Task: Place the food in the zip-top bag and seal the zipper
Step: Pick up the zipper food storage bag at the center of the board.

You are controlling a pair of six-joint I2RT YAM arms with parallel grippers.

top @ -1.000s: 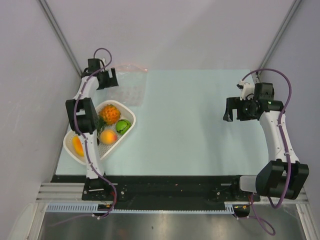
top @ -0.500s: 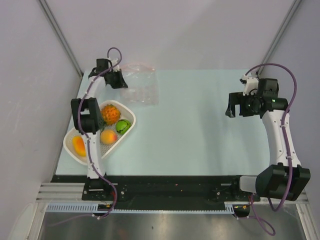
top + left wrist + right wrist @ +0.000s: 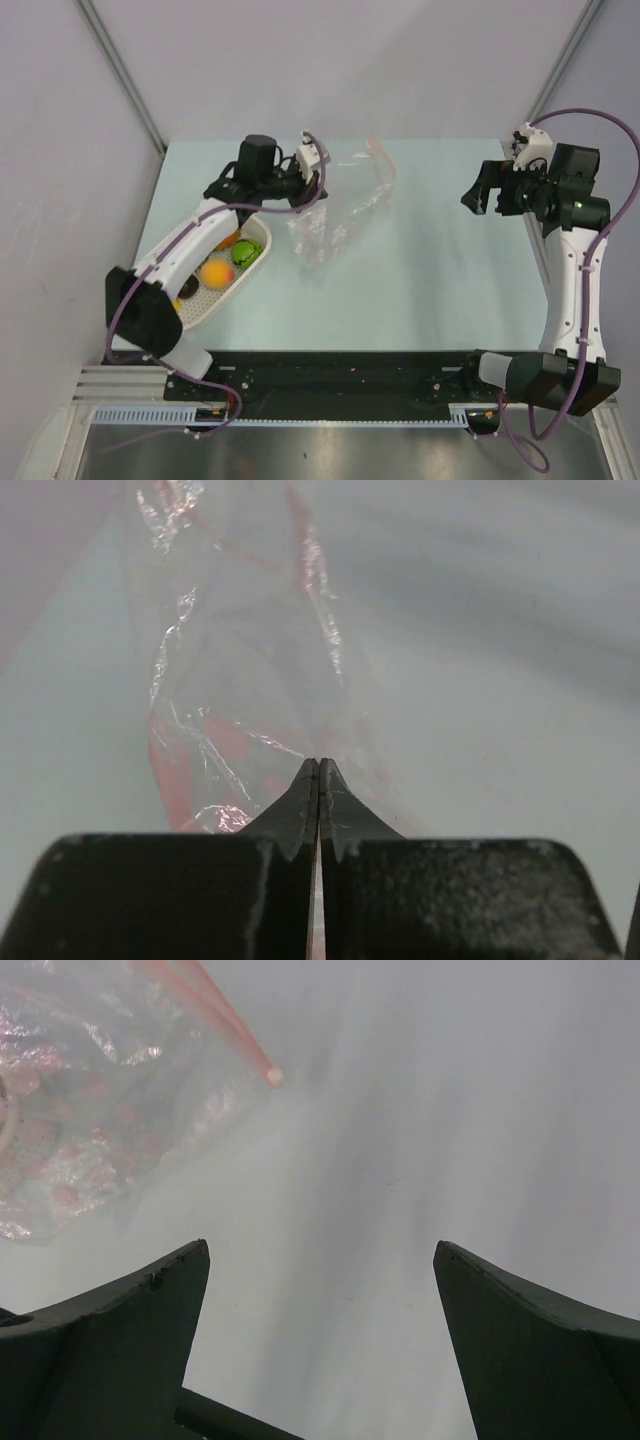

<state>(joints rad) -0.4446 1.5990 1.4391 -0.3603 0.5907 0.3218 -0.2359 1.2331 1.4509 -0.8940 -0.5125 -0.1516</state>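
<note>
Top view: the left gripper (image 3: 312,195) is clamped on the crumpled zip-top bag (image 3: 345,205), which sits just right of the white basket (image 3: 262,262) (the food (image 3: 215,272) lies inside it). The right gripper (image 3: 482,192) stands wide, well apart from the bag.

Left wrist: the jaws are pressed together on the clear film, and the zipper (image 3: 312,570) runs beyond them.

Right wrist: the fingers (image 3: 130,1310) are spread wide over the table (image 3: 400,1140), with the bag at the upper left.
</note>
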